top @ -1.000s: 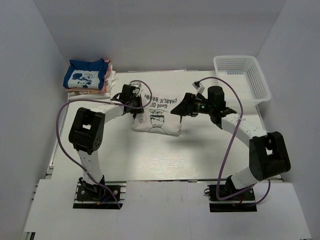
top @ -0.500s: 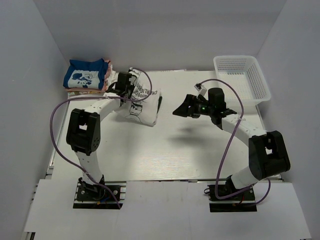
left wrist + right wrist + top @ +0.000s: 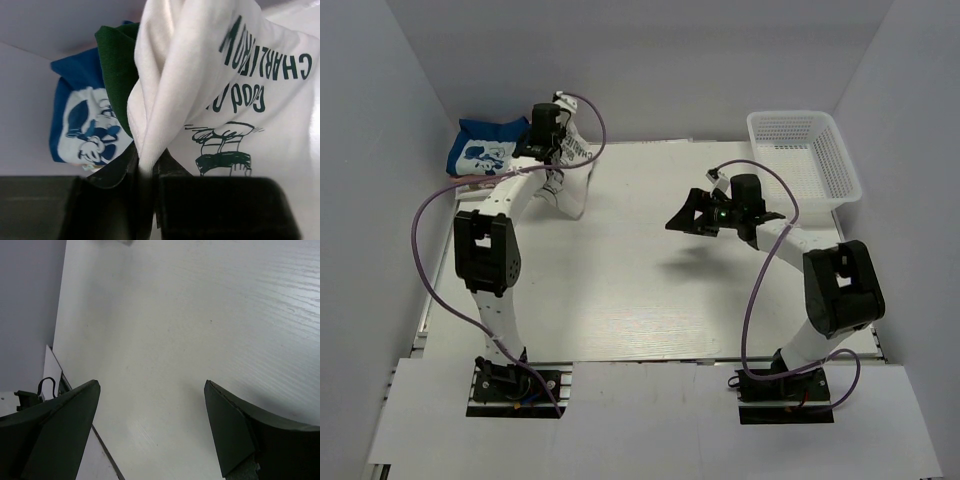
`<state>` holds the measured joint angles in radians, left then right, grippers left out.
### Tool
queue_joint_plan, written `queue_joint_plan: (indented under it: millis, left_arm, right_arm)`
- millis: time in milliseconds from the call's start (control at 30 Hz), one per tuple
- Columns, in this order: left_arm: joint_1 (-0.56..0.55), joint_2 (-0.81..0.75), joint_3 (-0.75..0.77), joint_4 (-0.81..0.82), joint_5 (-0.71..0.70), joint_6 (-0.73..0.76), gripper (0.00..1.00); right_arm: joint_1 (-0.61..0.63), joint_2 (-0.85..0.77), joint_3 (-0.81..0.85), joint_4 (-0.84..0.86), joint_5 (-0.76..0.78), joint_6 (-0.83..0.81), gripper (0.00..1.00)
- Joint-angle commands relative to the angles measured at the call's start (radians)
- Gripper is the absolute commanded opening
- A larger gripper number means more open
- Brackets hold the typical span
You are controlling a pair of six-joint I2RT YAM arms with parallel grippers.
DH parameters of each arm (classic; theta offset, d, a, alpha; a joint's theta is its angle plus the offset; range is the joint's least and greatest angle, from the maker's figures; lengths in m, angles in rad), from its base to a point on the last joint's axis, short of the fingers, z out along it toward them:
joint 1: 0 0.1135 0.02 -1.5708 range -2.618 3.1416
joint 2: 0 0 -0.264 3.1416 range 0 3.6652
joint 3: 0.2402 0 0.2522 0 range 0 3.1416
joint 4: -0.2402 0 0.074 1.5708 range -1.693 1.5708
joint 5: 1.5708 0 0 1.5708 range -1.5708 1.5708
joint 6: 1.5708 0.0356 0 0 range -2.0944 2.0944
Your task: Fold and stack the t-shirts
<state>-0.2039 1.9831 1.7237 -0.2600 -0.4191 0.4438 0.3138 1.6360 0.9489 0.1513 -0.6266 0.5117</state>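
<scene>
My left gripper (image 3: 548, 138) is shut on a bunched fold of the cream t-shirt (image 3: 570, 182), which hangs from it at the back left, right beside the stack. In the left wrist view the cream t-shirt (image 3: 225, 100) shows its cartoon-boy drawing and dark lettering, and the cloth is pinched in the left gripper (image 3: 145, 167). Behind it and its dark green sleeve lies the blue t-shirt (image 3: 80, 130) with white print. The blue t-shirt (image 3: 480, 150) tops the stack, with a pinkish edge (image 3: 470, 183) below it. My right gripper (image 3: 682, 218) hovers open over mid-table, holding nothing (image 3: 151, 390).
A white mesh basket (image 3: 840, 165) stands at the back right corner. White walls close in the table (image 3: 640, 290) on the left, back and right. The left arm's purple cable (image 3: 425, 215) loops out toward the left wall.
The left gripper has carried the cream t-shirt from mid-table up and back-left to the stack. The right gripper has stayed open, shifting only slightly.
</scene>
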Motion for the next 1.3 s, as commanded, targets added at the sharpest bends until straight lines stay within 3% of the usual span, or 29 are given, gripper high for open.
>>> queue_joint_plan:
  millis: [0,467,1267]
  left_arm:
    - [0.044,0.035,0.128,-0.031,-0.061,0.009,0.00]
    - [0.158,0.102,0.379,-0.059,0.017,0.007,0.00]
    - [0.213,0.010,0.455,-0.039,0.072,-0.043,0.00]
  right_arm:
    - [-0.007,0.024,0.056,-0.012,-0.012,-0.016,0.90]
    - [-0.013,0.048,0.087,-0.056,0.050,-0.038,0.90]
    - [-0.008,0.010,0.031,-0.012,0.123,-0.010,0.90]
